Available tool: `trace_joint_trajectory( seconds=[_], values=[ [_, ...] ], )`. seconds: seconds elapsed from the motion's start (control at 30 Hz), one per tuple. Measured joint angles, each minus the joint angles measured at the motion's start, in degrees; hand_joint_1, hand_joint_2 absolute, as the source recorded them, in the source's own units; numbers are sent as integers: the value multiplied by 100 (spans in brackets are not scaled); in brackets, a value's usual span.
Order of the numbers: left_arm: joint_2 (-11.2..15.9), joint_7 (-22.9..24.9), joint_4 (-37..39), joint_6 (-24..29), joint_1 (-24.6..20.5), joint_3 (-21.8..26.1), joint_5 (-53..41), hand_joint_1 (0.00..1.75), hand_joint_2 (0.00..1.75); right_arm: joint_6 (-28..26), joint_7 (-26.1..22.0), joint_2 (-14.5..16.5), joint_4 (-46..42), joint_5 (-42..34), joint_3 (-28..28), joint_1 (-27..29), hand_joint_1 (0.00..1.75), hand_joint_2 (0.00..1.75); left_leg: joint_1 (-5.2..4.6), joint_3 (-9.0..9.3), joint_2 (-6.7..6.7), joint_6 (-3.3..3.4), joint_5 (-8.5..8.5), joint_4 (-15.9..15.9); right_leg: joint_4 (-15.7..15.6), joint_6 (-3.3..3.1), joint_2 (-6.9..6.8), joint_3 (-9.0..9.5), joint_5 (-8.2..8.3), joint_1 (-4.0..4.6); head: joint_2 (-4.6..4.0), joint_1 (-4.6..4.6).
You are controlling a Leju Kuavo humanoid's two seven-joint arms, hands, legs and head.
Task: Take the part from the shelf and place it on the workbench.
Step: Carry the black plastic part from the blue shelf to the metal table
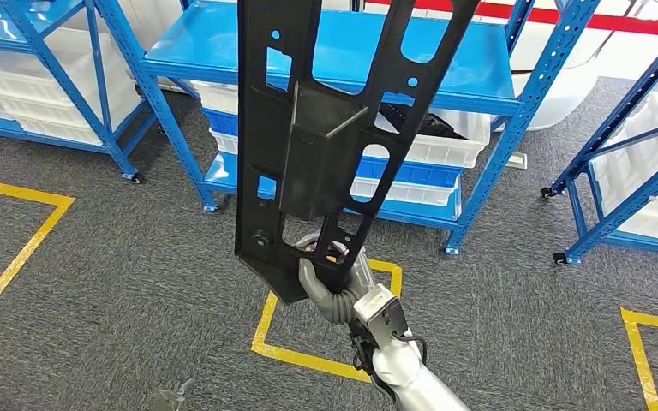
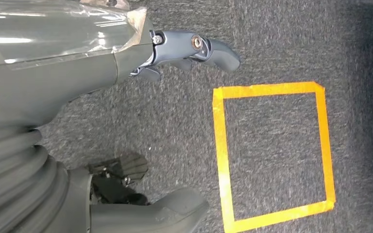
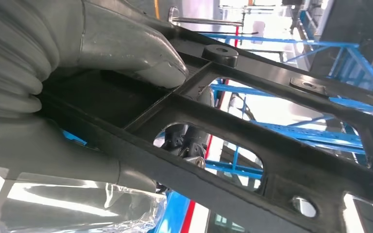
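A long black metal part with cut-out slots and a boxy middle stands nearly upright in the head view, reaching past the top edge. My right hand grips its lower end from below. In the right wrist view the thumb presses on the part's black frame, with darker fingers partly visible through a slot. My left hand hangs low over grey carpet with its fingers apart and nothing in it.
Blue shelving with white bins stands ahead on grey carpet. More blue racks stand at the far left and right. Yellow tape squares mark the floor, one ahead of my left hand.
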Motion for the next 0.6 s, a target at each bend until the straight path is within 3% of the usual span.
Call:
trace_joint_trajectory(
  seconds=[0.07, 0.13, 0.17, 0.2, 0.23, 0.3, 0.37, 0.47, 0.53, 0.6],
  values=[
    [-2, 0, -11, 13, 7, -9, 4, 0, 175, 0, -1, 17, -2, 1, 2, 4, 175, 175, 15, -200, 224, -43, -312, 472, -11, -76, -103, -11, 37, -2, -1, -36],
    [-6, 0, -27, 14, 8, -17, 8, 0, 175, 0, -1, 20, -3, 1, 1, 18, 175, 175, 31, -488, 349, -86, -675, 1203, -10, -105, -214, -28, 45, 35, -1, -53],
    [-7, 0, -32, 14, 10, -20, 10, 0, 175, 0, -1, 20, -3, 2, 0, 30, 175, 175, 36, -567, 370, -98, -752, 1433, -9, -104, -271, -35, 44, 48, -1, -53],
    [-7, 0, -33, 13, 12, -25, 11, 0, 175, 0, 0, 20, -4, 3, 0, 43, 175, 175, 37, -548, 385, -100, -729, 1464, -9, -104, -325, -40, 44, 56, 0, -55],
    [-7, 0, -35, 13, 12, -35, 13, 0, 175, 2, 1, 20, -8, 7, 1, 55, 175, 175, 38, -418, 403, -93, -616, 1278, -9, -103, -373, -40, 44, 60, 0, -55],
    [-5, 0, -55, 12, 8, -63, 32, 0, 175, 11, 1, 21, -40, 20, 2, 69, 175, 175, 14, 20, 539, -56, -341, 550, -8, -98, -455, -38, 41, 77, 1, -56],
    [-4, -1, -97, 11, 3, -91, 60, 0, 175, 21, -1, 16, -86, 33, 2, 78, 175, 175, -43, 269, 670, 9, -237, 64, -6, -74, -524, -58, 35, 120, 1, -53],
    [-1, 0, -134, 11, 26, -113, 99, 0, 175, 36, -4, 14, -122, 42, 2, 106, 175, 175, -90, 268, 595, 128, -216, -52, -9, 0, -626, -82, 22, 139, 0, -53],
    [-5, -1, -143, 13, 37, -119, 114, 0, 175, 64, -7, 11, -150, 49, 4, 113, 175, 175, -76, 293, 508, 229, -155, -140, 191, 20, -490, -166, -109, 131, 1, -48],
    [-7, -1, -150, 15, 36, -123, 121, 0, 175, 93, -11, -10, -163, 52, 9, 134, 175, 175, -68, 297, 408, 293, -117, -179, 818, -18, -266, -448, -406, 112, 0, -31]
  ],
)
